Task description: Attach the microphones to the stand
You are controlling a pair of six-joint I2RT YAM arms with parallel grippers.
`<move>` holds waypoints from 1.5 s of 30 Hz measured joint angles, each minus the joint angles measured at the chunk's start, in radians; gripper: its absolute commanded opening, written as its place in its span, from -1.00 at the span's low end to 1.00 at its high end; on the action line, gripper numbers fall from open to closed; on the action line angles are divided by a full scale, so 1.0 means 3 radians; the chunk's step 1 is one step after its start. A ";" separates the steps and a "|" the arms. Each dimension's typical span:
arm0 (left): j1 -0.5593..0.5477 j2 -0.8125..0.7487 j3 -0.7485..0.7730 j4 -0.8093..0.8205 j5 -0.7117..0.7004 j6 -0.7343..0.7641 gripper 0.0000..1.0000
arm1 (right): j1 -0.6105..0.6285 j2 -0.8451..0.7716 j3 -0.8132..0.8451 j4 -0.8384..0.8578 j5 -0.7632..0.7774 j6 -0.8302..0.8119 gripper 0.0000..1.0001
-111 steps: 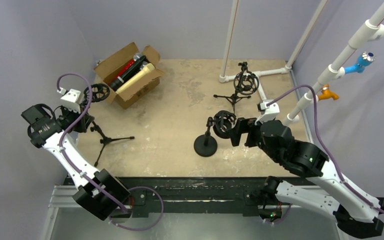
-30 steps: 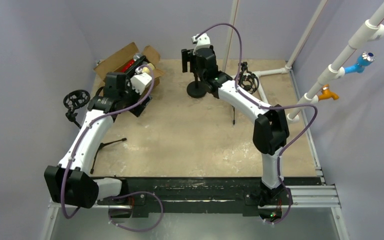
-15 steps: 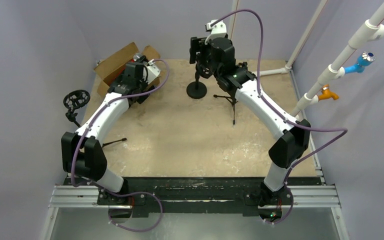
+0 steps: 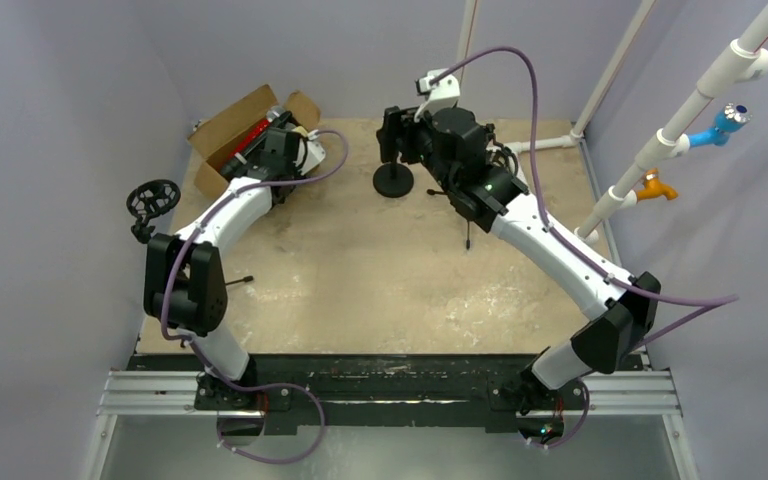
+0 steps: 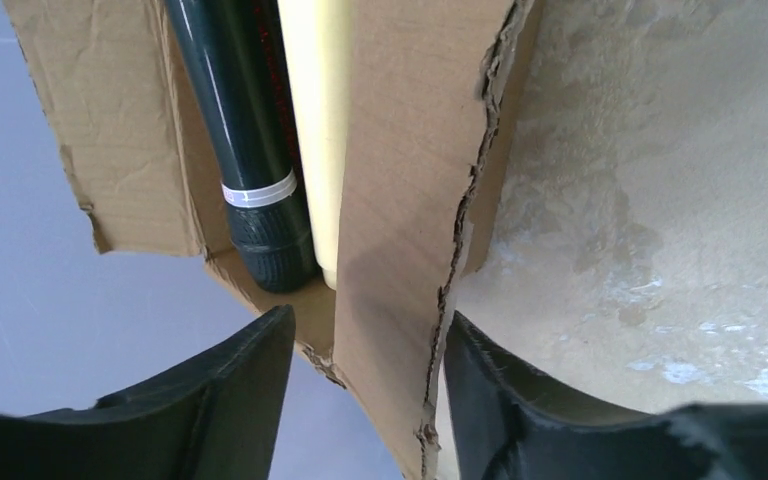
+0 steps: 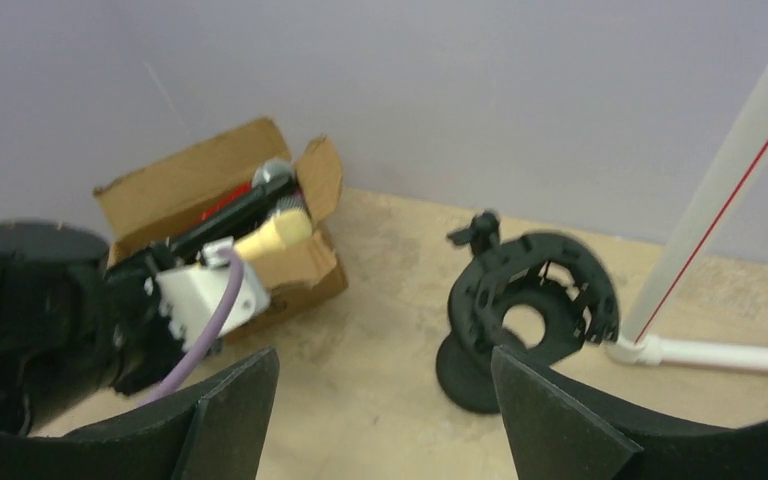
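Left gripper [image 5: 365, 330] is over the cardboard box [image 5: 400, 180] at the far left of the tabletop [image 5: 640, 200]; fingers apart, straddling the torn box flap rather than a mic, nothing held; right gripper [image 6: 380, 370] has fingers wide apart and empty, facing the round-base stand [image 6: 530, 300] near the far wall.

Task things: the microphones are all in the box, none on a stand yet; black microphone [image 5: 245, 150] and cream microphone [image 5: 315, 120] lie side by side touching, red one [image 4: 250, 133] beyond them.

Risks, as I judge them: closing here would likely pinch cardboard, not a mic, and drag or tip the box; the flap is ripped and soft, so it may fold or tear further; mic bodies look smooth, round and tightly packed, so fingers may slip or lift two at once; the right arm hangs close to the stand and a nudge could topple it.

Materials: box is brown corrugated card with ragged edges; black mic is glossy with a pale band and ribbed end; the stand's mount is an open black plastic ring on a heavy disc base; tabletop is rough, beige and scuffed white.
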 measured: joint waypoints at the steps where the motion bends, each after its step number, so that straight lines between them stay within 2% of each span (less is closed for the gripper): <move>1: 0.0000 0.0019 0.0001 0.0006 -0.0015 0.0011 -0.38 | 0.0048 -0.0039 -0.0106 0.0032 0.0003 0.0023 0.60; 3: 0.0000 0.0053 0.0005 0.0027 -0.0062 0.0048 -0.98 | 0.0117 -0.0076 -0.0264 0.0070 0.0009 0.0058 0.56; 8: 0.0000 0.0149 0.0184 -0.0095 -0.0172 0.0064 -1.00 | 0.0257 -0.0155 -0.0673 0.0117 0.0018 0.0210 0.49; 12: 0.0008 0.0168 0.0403 -0.0516 0.0005 -0.0182 -1.00 | 0.0348 -0.0220 -0.0860 0.0140 0.0029 0.0340 0.48; 14: 0.0011 0.0173 0.0621 -0.0886 0.0225 -0.0435 -1.00 | 0.0380 -0.0258 -0.0922 0.0144 0.0025 0.0413 0.48; 20: 0.0025 0.0173 0.1080 -0.1806 0.1297 -0.1294 -1.00 | 0.0403 -0.0310 -0.1090 0.0156 -0.0127 0.0647 0.49; 23: 0.0027 0.0163 0.1127 -0.2017 0.1717 -0.1649 -0.60 | 0.0402 -0.0310 -0.1218 0.0174 -0.0230 0.0759 0.52; 25: 0.0032 0.0145 0.1127 -0.2098 0.1990 -0.1897 -0.48 | 0.0402 -0.0306 -0.1277 0.0168 -0.0324 0.0820 0.56; 27: 0.0028 0.0097 0.1068 -0.2122 0.2258 -0.2153 -0.25 | 0.0402 -0.0299 -0.1291 0.0167 -0.0417 0.0880 0.60; 34: 0.0070 -0.0187 0.0918 -0.2232 0.2841 -0.2614 0.19 | 0.0402 -0.0167 -0.1287 0.0331 -0.0730 0.1086 0.63; 38: 0.0327 -0.0360 0.1066 -0.2341 0.2804 -0.2628 0.31 | 0.0402 0.0130 -0.1148 0.0360 -0.0877 0.1185 0.62; 42: 0.0621 -0.0659 0.1189 -0.2238 0.2355 -0.2448 0.49 | 0.0402 0.0484 -0.0961 0.0446 -0.1030 0.1311 0.61; 45: 0.0659 -0.0989 0.1109 -0.2066 0.2017 -0.2234 0.62 | 0.0406 0.0669 -0.0924 0.0568 -0.1129 0.1438 0.58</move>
